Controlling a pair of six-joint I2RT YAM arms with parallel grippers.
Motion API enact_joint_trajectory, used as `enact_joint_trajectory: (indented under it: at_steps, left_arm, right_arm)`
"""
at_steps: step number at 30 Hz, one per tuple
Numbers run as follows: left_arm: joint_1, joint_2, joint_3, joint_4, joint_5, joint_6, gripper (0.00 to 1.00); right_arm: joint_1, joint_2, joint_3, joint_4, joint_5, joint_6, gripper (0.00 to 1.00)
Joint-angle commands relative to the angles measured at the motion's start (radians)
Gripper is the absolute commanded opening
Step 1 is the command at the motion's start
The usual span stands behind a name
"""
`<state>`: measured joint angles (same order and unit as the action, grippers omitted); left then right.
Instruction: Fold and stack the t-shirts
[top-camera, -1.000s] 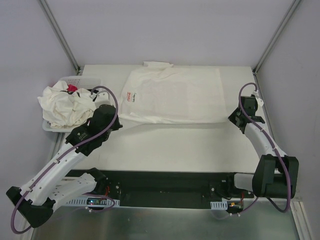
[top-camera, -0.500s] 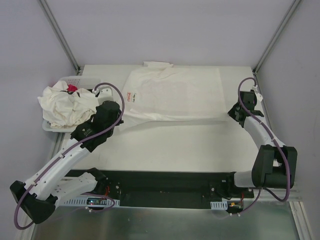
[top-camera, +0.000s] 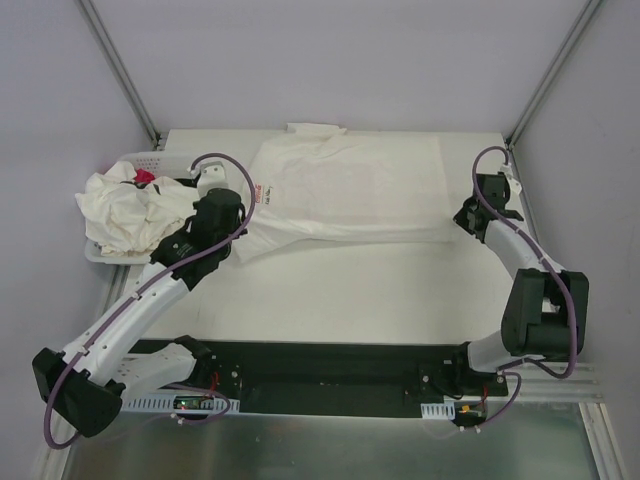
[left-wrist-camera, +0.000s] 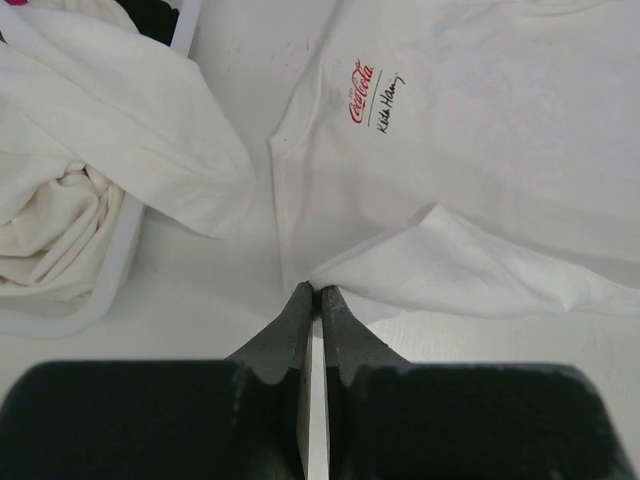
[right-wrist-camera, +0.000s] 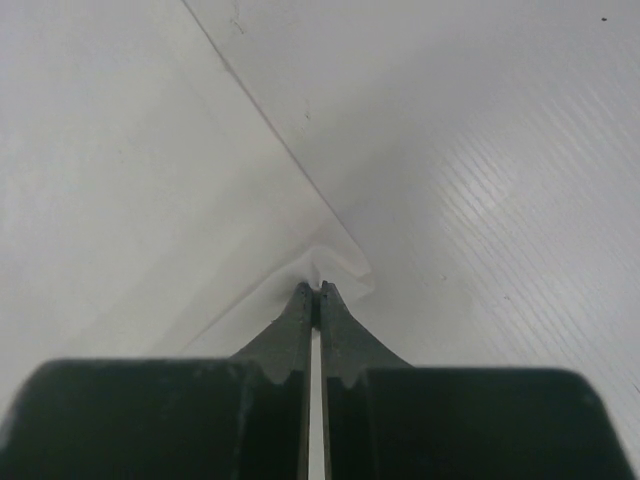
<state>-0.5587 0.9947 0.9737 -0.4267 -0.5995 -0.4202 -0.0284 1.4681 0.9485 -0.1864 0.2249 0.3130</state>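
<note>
first fold looks barely begun: left gripper (left-wrist-camera: 315, 292) pinched shut on the spread t-shirt (top-camera: 350, 190) at its near left corner, right gripper (right-wrist-camera: 314, 290) clamped on the near right corner. shirt lies across the far table (top-camera: 330, 295). crumpled t-shirts (top-camera: 130, 215) wait in the basket (top-camera: 150, 160); nothing stacked yet.

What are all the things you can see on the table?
spread t-shirt: one, off-white with a small red logo, flat at the back of the table
crumpled t-shirts: a heap, number unclear, off-white, in the basket
basket: one, white, left edge of the table
red item: one, red, in the basket behind the heap
table: one, white, under everything
left tool: one, black, shut on the spread t-shirt's near left edge
right tool: one, black, shut on its near right corner
</note>
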Motion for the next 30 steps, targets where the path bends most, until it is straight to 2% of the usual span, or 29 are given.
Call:
enact_joint_trajectory:
  at_steps: [1, 9, 22, 30]
  left_arm:
    - [0.045, 0.027, 0.040, 0.062, 0.032, 0.032, 0.00]
    - [0.131, 0.105, 0.065, 0.083, 0.116, 0.020, 0.00]
    - [0.174, 0.258, 0.171, 0.088, 0.147, 0.049, 0.00]
    - [0.192, 0.277, 0.184, 0.086, 0.132, 0.057, 0.00]
  right_arm:
    - [-0.002, 0.038, 0.079, 0.030, 0.008, 0.003, 0.01]
    - [-0.007, 0.113, 0.150, 0.033, -0.006, 0.008, 0.01]
    - [-0.011, 0.265, 0.262, 0.030, -0.032, 0.012, 0.01]
    - [-0.024, 0.301, 0.288, 0.024, -0.035, 0.005, 0.01]
